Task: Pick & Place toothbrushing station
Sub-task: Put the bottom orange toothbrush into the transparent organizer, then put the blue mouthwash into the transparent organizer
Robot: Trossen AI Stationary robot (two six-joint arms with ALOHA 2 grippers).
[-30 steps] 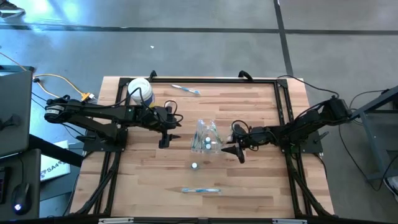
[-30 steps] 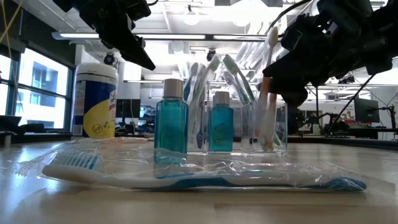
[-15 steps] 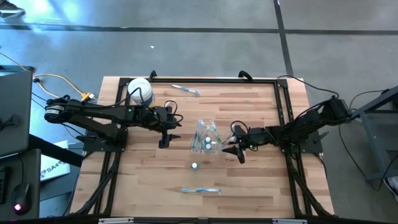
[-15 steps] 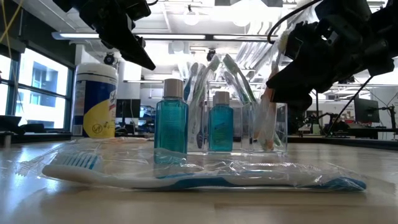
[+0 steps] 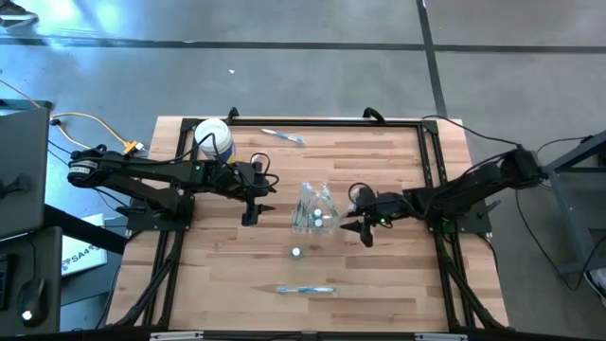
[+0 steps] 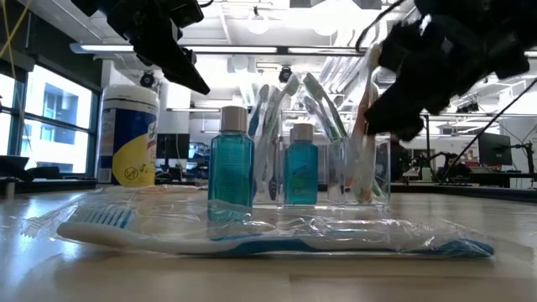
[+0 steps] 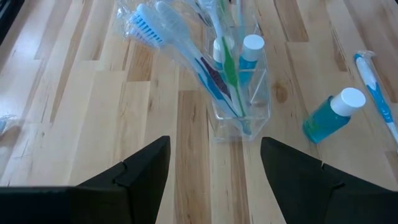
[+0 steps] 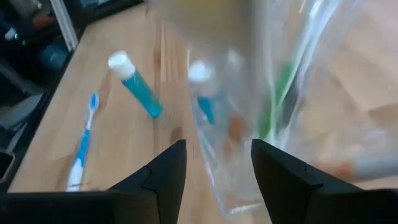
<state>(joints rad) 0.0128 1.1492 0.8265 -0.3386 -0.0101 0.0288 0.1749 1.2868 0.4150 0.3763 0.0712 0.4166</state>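
Note:
A clear plastic holder stands mid-table with several toothbrushes and two small blue bottles inside. A pink-handled toothbrush leans in its right end. My right gripper hangs open just right of the holder, fingers slanting down toward it. I cannot tell whether it touches the pink toothbrush. My left gripper waits open above the table, left of the holder. A third blue bottle stands alone on its base, nearer the front.
A wrapped blue toothbrush lies near the front edge, and another wrapped one lies at the far edge. A white-lidded canister with a yellow label stands at the far left. Bare wood shows right of the holder, under the right arm.
My right gripper has tipped its fingers up toward level and sunk a little beside the holder's right end. The gap between its fingers is the same. The pink toothbrush still stands in the holder.

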